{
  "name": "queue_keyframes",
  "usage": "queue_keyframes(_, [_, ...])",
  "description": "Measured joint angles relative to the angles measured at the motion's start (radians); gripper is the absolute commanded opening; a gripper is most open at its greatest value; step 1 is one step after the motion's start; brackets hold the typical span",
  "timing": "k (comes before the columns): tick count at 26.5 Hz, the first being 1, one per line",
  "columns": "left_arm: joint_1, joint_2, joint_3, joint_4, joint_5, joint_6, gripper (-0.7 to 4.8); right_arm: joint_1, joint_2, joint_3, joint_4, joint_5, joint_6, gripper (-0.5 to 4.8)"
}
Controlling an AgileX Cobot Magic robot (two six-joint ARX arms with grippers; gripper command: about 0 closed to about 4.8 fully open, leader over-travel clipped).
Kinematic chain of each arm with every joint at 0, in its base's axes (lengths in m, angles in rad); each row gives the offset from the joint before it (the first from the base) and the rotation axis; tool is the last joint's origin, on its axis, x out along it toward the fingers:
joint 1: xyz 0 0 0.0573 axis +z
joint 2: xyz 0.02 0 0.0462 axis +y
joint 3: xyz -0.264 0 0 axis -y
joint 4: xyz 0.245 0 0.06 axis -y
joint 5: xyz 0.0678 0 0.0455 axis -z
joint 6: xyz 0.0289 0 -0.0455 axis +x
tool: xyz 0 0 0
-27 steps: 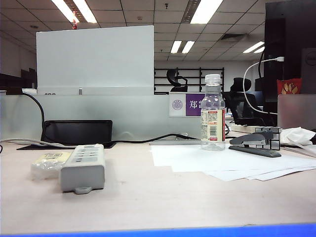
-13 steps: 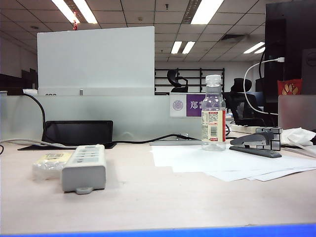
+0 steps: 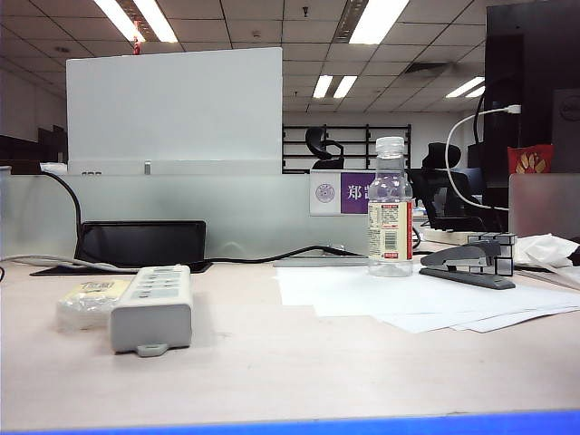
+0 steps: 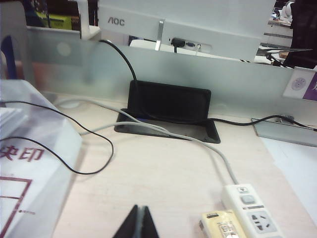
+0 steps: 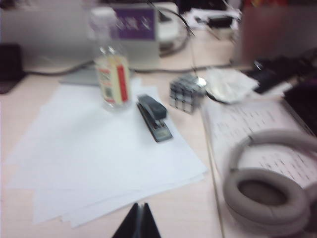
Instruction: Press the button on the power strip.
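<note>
The power strip (image 3: 152, 308) is a long light-grey block lying on the left of the desk, with a small tab on its near end. In the left wrist view its cord end (image 4: 252, 213) shows a grey button (image 4: 246, 199) above a socket, and the grey cord (image 4: 198, 144) runs away from it. My left gripper (image 4: 140, 209) is shut and empty over bare desk, well to the side of the strip. My right gripper (image 5: 141, 206) is also shut and empty, at the edge of the white paper sheets (image 5: 89, 158). Neither arm shows in the exterior view.
A clear-wrapped yellowish packet (image 3: 86, 302) lies against the strip's side. A water bottle (image 3: 391, 222), a dark stapler (image 3: 467, 263) and a small cube (image 5: 185, 94) stand on the right, with grey headphones (image 5: 270, 191) nearby. A black cable box (image 4: 168, 106) and a white plastic bag lie left.
</note>
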Motion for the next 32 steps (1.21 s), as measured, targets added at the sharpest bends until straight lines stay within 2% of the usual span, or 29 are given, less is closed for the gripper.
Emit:
queue_keyframes(4, [0.000,0.000,-0.003,0.005,-0.001,-0.011,-0.04,0.000,-0.012,0.001,0.000,0.008,0.000,0.00])
queue_keyframes(9, [0.000,-0.001,-0.047,0.007,-0.003,-0.014,-0.04,0.000,-0.012,-0.019,-0.053,0.069,0.001,0.00])
queue_keyframes(16, [0.000,0.000,-0.121,0.004,-0.003,-0.082,-0.04,0.000,-0.012,-0.071,-0.065,0.064,0.002,0.00])
queue_keyframes(32, [0.000,0.000,-0.131,0.004,-0.003,-0.085,-0.04,0.000,-0.012,-0.074,-0.071,0.050,0.002,0.00])
